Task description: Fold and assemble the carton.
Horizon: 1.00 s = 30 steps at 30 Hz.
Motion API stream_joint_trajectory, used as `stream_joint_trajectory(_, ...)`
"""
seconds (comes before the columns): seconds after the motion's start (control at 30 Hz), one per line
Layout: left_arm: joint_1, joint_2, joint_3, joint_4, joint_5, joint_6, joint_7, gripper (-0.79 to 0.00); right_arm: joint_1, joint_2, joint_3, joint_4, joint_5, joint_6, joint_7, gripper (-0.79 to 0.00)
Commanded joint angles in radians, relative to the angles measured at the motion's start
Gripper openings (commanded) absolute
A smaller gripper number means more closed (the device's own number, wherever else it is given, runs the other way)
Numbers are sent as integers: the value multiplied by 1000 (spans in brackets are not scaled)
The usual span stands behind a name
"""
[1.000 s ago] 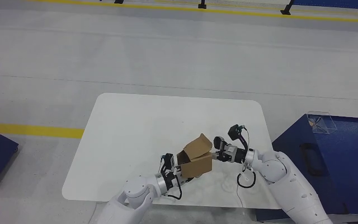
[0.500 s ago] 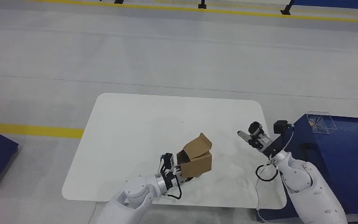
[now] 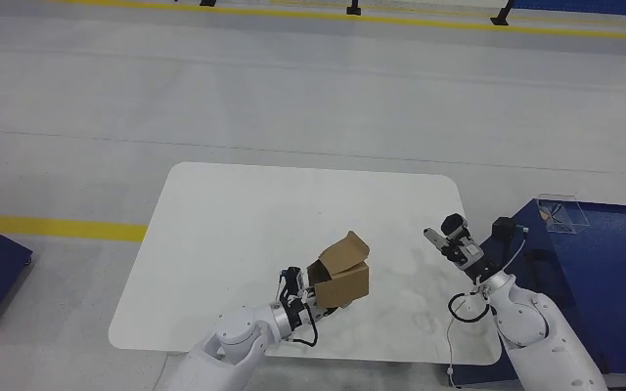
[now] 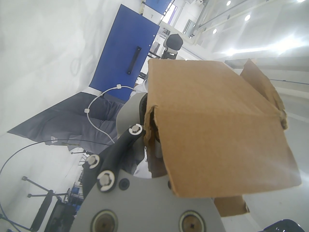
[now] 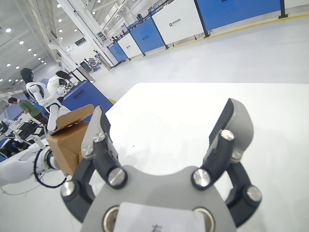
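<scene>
A brown cardboard carton is held just above the white table near its front edge, with one flap raised. My left gripper is shut on the carton's near wall; in the left wrist view the carton covers most of that gripper. My right gripper stands open over the table's right side, well apart from the carton, nothing between its fingers. The right wrist view has the right gripper spread wide, with the carton and the left arm beyond one finger.
A blue cabinet stands just past the table's right edge, with a clear plastic box on top. White cables hang from the right arm. The far half of the table is bare.
My right gripper has drawn back to the right, away from the carton. The left gripper still holds the carton in about the same place.
</scene>
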Motion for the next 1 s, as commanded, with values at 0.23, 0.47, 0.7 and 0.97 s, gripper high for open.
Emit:
stream_joint_trajectory(0.23,211,-33,-21,-481,-461,462,767,-785,-22,-8,23,-15,2,45,-28,0)
stream_joint_trajectory(0.47,184,-119,82,-512,-1017,90,1521,-785,-20,-8,24,-14,7,43,-23,0)
stream_joint_trajectory(0.7,21,-176,168,-384,-995,-248,1773,-785,-20,-8,24,-14,7,43,-23,0)
stream_joint_trajectory(0.97,-89,-236,245,-186,-931,-449,1951,-785,-20,-8,24,-14,7,43,-23,0)
